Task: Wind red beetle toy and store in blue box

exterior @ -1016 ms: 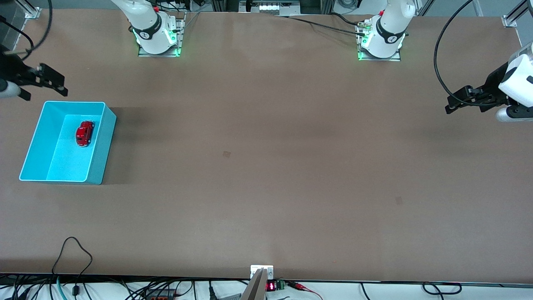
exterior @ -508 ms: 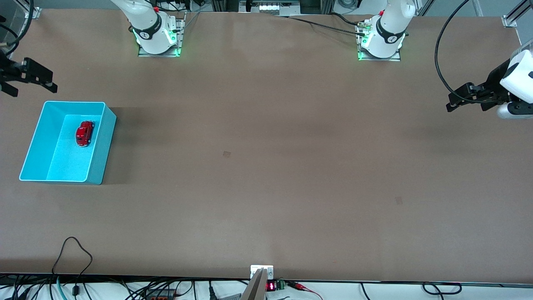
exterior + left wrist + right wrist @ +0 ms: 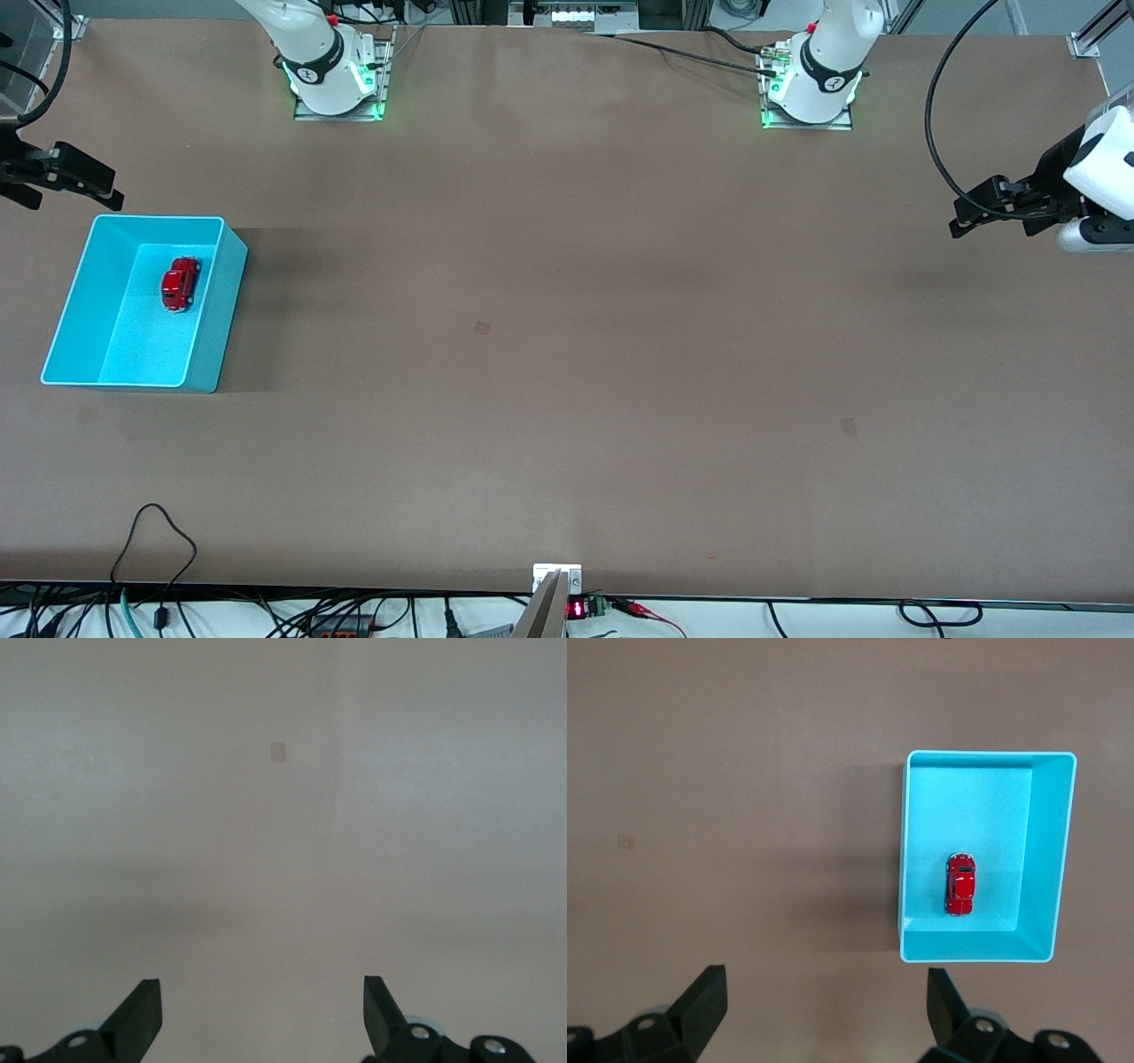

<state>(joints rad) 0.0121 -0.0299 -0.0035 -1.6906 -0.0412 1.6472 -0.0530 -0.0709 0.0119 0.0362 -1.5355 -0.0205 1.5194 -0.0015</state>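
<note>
**Evidently stowed: beetle toy lying in the box, both grippers standing off empty**

Right gripper (image 3: 89,182): its jaws are standing spread as wide as they go, pinching nothing and touching nothing. In the right wrist view both fingertips (image 3: 709,992) are showing with bare table between them. It is hanging in the air just off the blue box (image 3: 213,306), past the box wall that lies farther from the front camera, at the right arm's end of the table. Judgement: it is holding clear of the box because nothing remains for it to carry.

Left gripper (image 3: 970,213): its jaws are likewise spread wide and holding nothing; the left wrist view is showing only bare table (image 3: 283,859) between the fingertips (image 3: 381,1001). It is waiting over the left arm's end of the table, well apart from the blue box.

Red beetle toy (image 3: 179,283): it is sitting upright on its wheels on the floor of the blue box, in the half of the box farther from the front camera, near the wall that faces the table's middle. No gripper is touching it.

Judgement: the storing step is appearing complete. Whether the toy is wound cannot be told from these views. The box is standing level on the table, its rim unobstructed.
</note>
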